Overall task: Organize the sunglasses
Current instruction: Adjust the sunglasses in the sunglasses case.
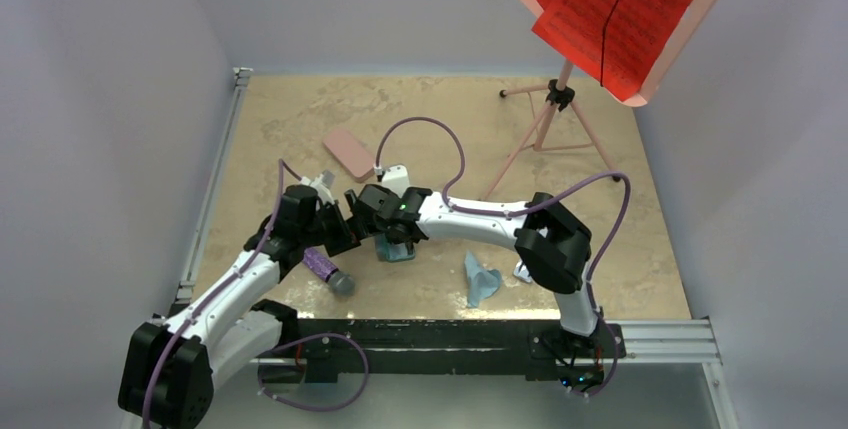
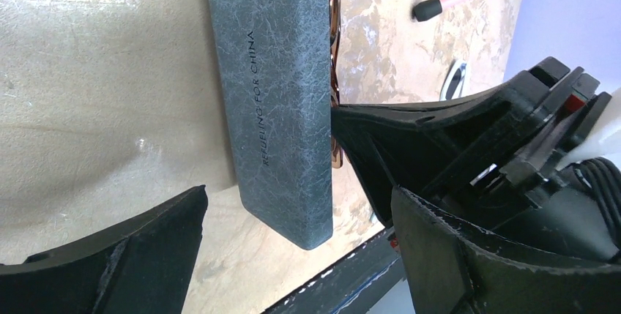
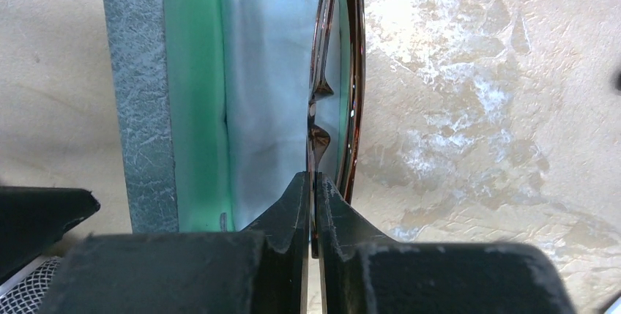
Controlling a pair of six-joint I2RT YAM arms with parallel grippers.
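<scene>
Obs: right gripper point(image 3: 313, 182) fingers pinched on brown sunglasses point(image 3: 357, 87), edge-on at the open grey case point(image 3: 135, 94) mouth, long axis along the case. The left gripper point(image 2: 299, 195) fingers are spread, straddling the case end without touching it.

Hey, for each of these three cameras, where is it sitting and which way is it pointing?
Top external: above and behind the bases, looking down on the table; left arm and right arm show.
Left wrist: on the left arm, facing the grey case; left fingers spread below.
Right wrist: looks into the open case; right fingers pinch the brown sunglasses.
Both wrist views share case and sunglasses.
</scene>
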